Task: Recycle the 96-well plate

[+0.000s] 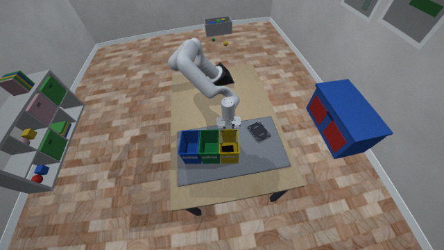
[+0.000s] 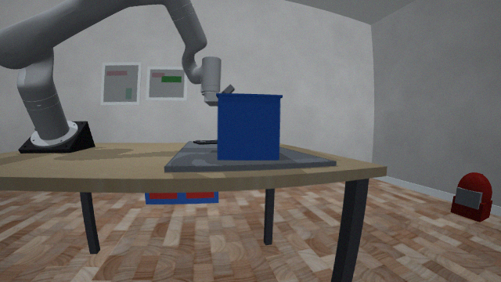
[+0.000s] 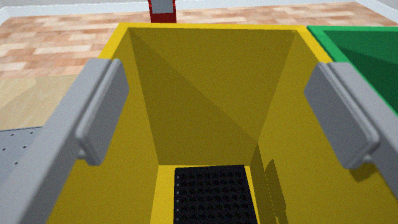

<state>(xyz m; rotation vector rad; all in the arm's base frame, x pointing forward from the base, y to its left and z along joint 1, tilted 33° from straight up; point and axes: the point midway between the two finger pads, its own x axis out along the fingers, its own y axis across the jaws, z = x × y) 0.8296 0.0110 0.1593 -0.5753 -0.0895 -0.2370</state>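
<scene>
Plate's in the yellow bin, main risk now is snagging the bin on exit.
Fingers stand apart, holding nothing; black 96-well plate [image 1: 227, 148] [image 3: 214, 195] is down inside the yellow bin [image 1: 229, 160] [image 3: 200, 95]. They sit close to its side walls, so if I open wider or shift sideways I could drag or tip it, and push the green bin [image 1: 209, 160] [image 3: 327, 42] beside it. Straight up first. Blue bin [image 1: 190, 160] [image 2: 248, 127] hides the others from the exterior view; nest [image 1: 259, 131] lies toward the tabletop's [image 1: 222, 201] [image 2: 117, 168] right edge in the top view.
</scene>
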